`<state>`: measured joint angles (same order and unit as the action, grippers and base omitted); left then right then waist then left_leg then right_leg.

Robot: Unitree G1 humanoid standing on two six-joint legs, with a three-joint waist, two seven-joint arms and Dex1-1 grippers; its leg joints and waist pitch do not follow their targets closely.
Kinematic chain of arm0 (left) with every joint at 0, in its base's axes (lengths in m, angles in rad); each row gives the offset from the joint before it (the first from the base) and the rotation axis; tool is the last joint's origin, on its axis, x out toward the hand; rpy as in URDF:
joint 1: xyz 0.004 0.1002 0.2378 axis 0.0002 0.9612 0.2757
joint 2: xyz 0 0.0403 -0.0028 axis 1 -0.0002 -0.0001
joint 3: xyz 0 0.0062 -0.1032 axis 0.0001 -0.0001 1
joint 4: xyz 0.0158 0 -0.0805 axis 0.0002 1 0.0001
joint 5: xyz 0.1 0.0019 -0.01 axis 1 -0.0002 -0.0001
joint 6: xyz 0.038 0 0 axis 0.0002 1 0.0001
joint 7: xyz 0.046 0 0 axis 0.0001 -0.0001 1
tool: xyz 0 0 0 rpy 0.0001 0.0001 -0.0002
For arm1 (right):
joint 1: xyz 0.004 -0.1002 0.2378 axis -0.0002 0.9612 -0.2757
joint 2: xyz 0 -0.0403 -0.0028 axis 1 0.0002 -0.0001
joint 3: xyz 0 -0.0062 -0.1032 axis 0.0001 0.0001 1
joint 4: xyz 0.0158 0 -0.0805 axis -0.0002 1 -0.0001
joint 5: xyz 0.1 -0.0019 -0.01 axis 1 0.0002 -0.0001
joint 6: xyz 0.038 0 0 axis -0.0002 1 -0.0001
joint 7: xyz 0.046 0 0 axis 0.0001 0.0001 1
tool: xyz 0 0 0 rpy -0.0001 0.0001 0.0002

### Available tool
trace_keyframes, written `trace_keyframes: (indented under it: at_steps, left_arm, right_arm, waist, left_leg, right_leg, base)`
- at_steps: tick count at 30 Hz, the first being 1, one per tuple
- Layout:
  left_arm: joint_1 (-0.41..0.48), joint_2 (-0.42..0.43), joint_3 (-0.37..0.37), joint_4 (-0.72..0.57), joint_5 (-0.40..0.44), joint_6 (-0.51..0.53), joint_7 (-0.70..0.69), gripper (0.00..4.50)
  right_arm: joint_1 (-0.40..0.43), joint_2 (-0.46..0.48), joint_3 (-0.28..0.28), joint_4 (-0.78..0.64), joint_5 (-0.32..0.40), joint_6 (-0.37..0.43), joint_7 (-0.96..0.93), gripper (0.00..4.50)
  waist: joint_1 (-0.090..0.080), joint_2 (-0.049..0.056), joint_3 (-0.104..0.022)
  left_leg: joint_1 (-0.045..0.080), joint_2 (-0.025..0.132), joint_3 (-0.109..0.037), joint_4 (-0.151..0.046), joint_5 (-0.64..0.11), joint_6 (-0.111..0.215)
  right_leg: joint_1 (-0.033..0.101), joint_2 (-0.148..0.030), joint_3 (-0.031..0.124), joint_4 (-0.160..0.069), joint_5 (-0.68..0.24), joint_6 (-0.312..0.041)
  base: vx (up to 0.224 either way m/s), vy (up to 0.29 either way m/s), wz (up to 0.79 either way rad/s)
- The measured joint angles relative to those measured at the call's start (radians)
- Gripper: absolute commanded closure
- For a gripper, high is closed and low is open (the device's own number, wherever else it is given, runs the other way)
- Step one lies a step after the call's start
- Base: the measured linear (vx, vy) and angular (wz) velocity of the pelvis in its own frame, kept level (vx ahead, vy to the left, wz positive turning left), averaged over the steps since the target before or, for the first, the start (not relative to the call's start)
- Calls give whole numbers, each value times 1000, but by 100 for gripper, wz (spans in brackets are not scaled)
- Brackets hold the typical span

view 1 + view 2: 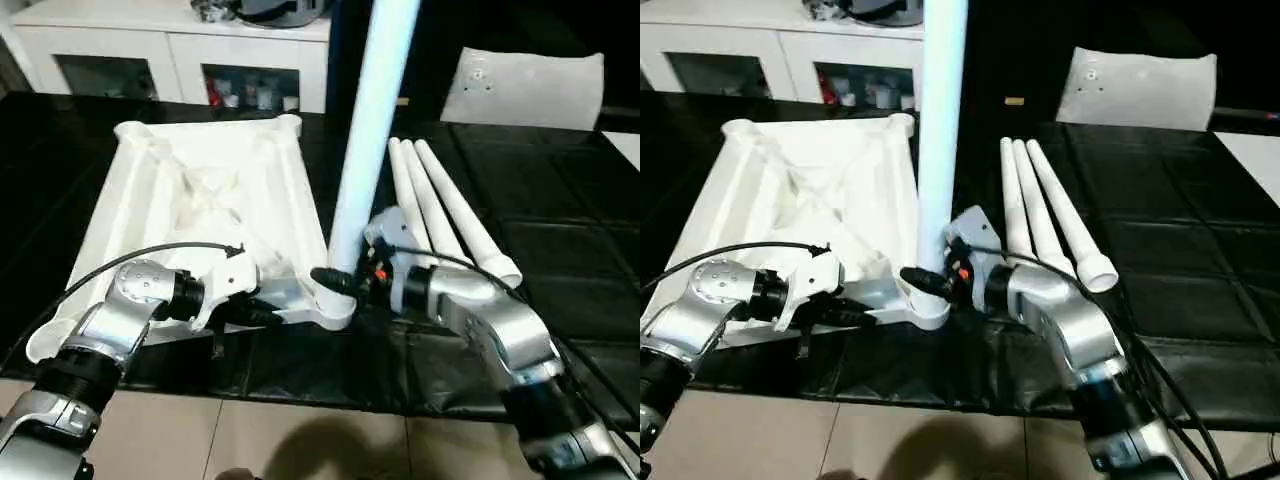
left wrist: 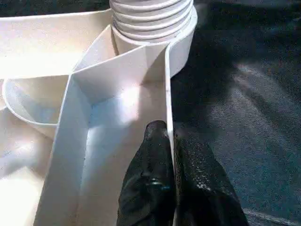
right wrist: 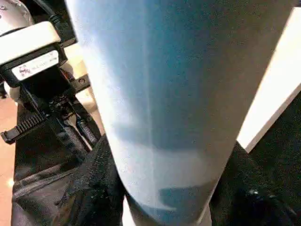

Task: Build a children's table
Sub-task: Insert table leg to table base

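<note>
1. Head camera, left eye: a white tabletop (image 1: 215,215) lies upside down on a black table (image 1: 560,250), ribbed underside up. One white leg (image 1: 372,130) stands upright in the near right corner socket (image 1: 335,300), its long axis vertical and running past the top of the view. The right gripper (image 1: 338,282) clasps this leg low down, just above the socket, one black finger on each side.

2. Head camera, right eye: three more legs (image 1: 1045,215) lie side by side on the black table to the right of the tabletop, touching one another, their long axes running from near right to far left. The left gripper (image 1: 845,308) sits at the tabletop's near edge.

3. Left wrist camera: the left gripper's two black fingers (image 2: 150,183) are pinched closed on the tabletop's thin rim wall, one on each side. Beyond them, the leg's ribbed end sits in the round socket.

4. Right wrist camera: the upright leg rises between the right gripper's two black fingers (image 3: 91,183), which are closed around it.
</note>
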<state>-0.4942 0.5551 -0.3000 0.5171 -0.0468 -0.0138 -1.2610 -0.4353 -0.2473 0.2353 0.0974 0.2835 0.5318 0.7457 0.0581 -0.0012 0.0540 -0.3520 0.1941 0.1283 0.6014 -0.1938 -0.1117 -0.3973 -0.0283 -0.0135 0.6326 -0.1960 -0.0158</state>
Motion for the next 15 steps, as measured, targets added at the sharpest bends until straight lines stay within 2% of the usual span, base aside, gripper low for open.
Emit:
trace_keyframes:
  at_steps: [4, 8, 15]
  left_arm:
    - [-1, -2, 0, 2, 2, 0, 2, 450]
    - [-1, -5, 0, 2, 2, 0, 1, 450]
    - [-2, -12, -1, 5, 4, -2, -1, 450]
  right_arm:
    - [9, 11, -17, 14, 8, -17, -4, 258]
    - [51, 39, -72, 34, 48, -40, -18, 260]
    - [132, 44, -88, 18, 67, -104, -32, 261]
  waist:
    - [0, -1, 0]
    - [0, 0, -1]
    - [4, 3, -3]
  left_leg:
    - [0, 0, 0, 0, 0, 0]
    - [1, 0, 0, 0, 0, 0]
    - [1, 0, 1, -2, 0, 0]
  right_leg:
    - [0, 0, 0, 0, 0, 0]
    - [0, 0, 0, 0, 0, 0]
    - [1, 0, 0, -2, 0, 0]
  base:
    - [0, 0, 0]
    - [0, 0, 0]
    - [0, 0, 0]
